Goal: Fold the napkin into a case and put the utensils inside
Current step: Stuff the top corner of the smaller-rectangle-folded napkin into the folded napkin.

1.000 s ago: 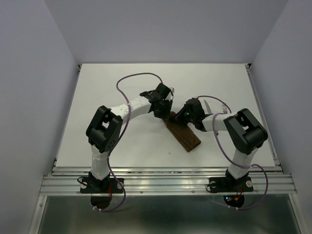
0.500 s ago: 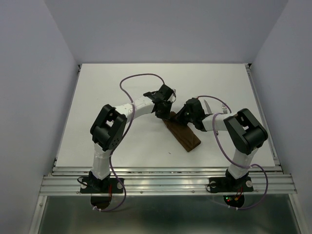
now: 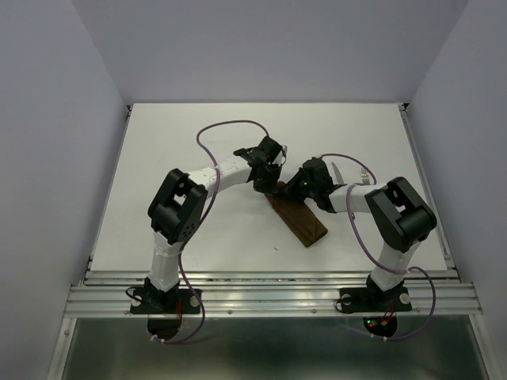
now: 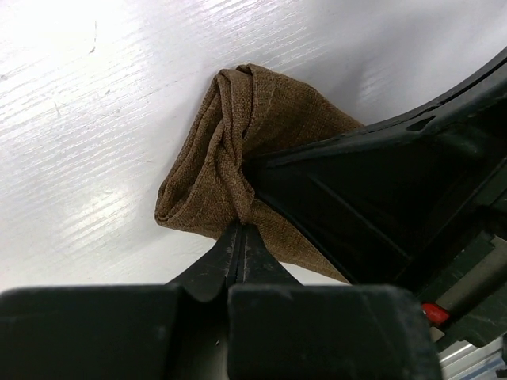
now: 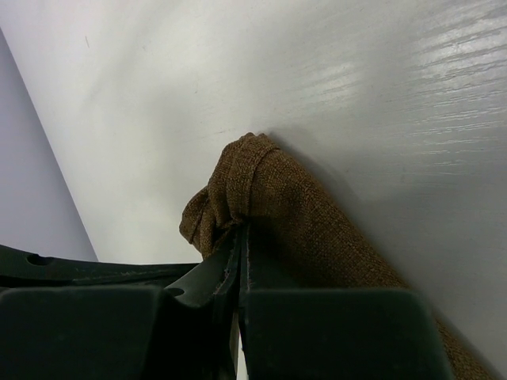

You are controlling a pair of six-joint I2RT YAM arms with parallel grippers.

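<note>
Your left gripper (image 4: 240,231) has closed since a second ago; both it and your right gripper (image 5: 241,231) now pinch the far end of the case (image 3: 303,223).

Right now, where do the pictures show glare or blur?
Left wrist: glare whitens the table top left; napkin weave sharp, left gripper soft near the lens. Right wrist: bright streaks upper right. Top external: even light, small details.
</note>
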